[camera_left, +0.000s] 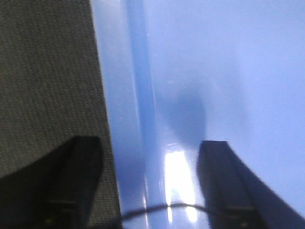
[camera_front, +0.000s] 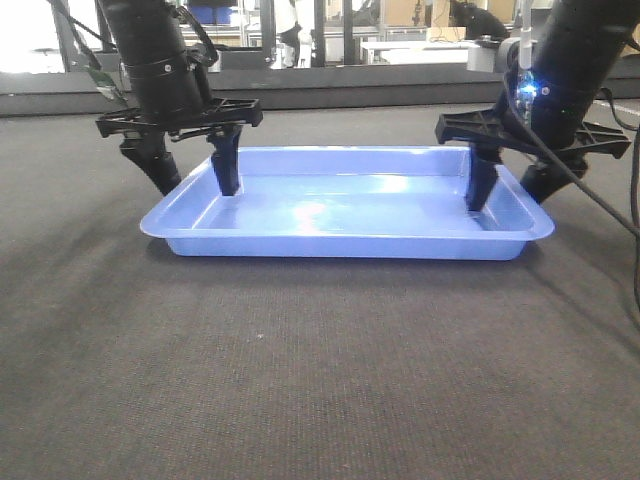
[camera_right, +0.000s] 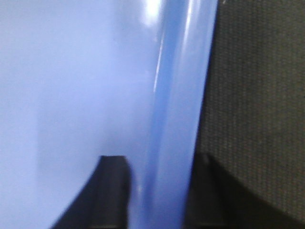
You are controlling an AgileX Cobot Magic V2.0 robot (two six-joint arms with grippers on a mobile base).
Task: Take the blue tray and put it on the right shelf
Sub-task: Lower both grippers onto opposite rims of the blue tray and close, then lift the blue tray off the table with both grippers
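Far left: left gripper, partly open. Straddles the short left rim of the blue tray. In the left wrist view: outer finger over the grey carpet, inner finger over the glossy tray floor, both apart from the rim between them.

Middle: tray lying flat on the carpet, long side toward the camera, with bright glare on its bare floor.

Right: right gripper, astride the short right rim and set narrower than the left. In the blurred right wrist view: inner finger against the tray wall, outer finger against the flared edge, no gap showing on either side; reads as clenched on the rim. Small blue light glowing on the right arm. Dark cable trailing down toward the right edge.
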